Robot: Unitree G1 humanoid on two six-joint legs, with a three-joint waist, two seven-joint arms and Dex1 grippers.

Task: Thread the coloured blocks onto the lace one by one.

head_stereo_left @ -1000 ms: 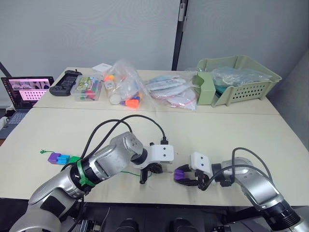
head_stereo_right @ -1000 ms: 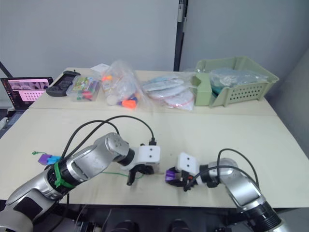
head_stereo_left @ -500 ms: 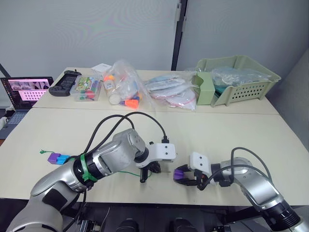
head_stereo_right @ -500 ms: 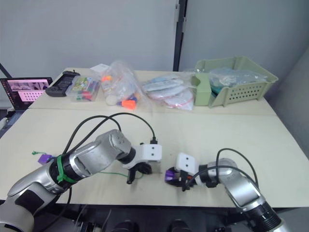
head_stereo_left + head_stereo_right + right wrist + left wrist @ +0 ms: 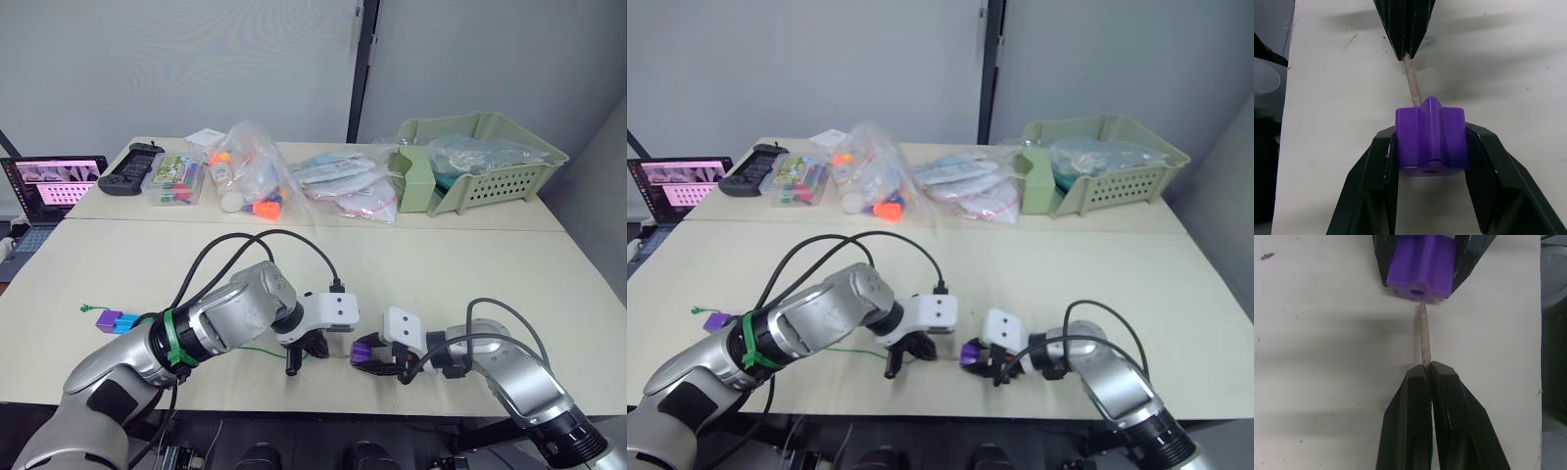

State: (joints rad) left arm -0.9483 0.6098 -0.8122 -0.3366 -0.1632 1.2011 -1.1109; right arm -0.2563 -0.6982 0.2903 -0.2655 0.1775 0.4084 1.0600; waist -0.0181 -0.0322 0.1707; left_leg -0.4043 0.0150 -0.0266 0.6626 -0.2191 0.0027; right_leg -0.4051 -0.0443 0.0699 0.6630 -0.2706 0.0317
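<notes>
Lace tip point(image 5: 1423, 335) moved up to purple block's point(image 5: 1422, 265) hole | left pincer point(image 5: 1428, 374) clamps lace | right pincer point(image 5: 1431, 147) grips block

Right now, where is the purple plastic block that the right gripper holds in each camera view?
Left eye: purple plastic block, low centre.
Right eye: low centre.
Left wrist: between opposite black fingers.
Right wrist: between its own fingers.
Shared landmark: the lace's pale stiff tip.
</notes>
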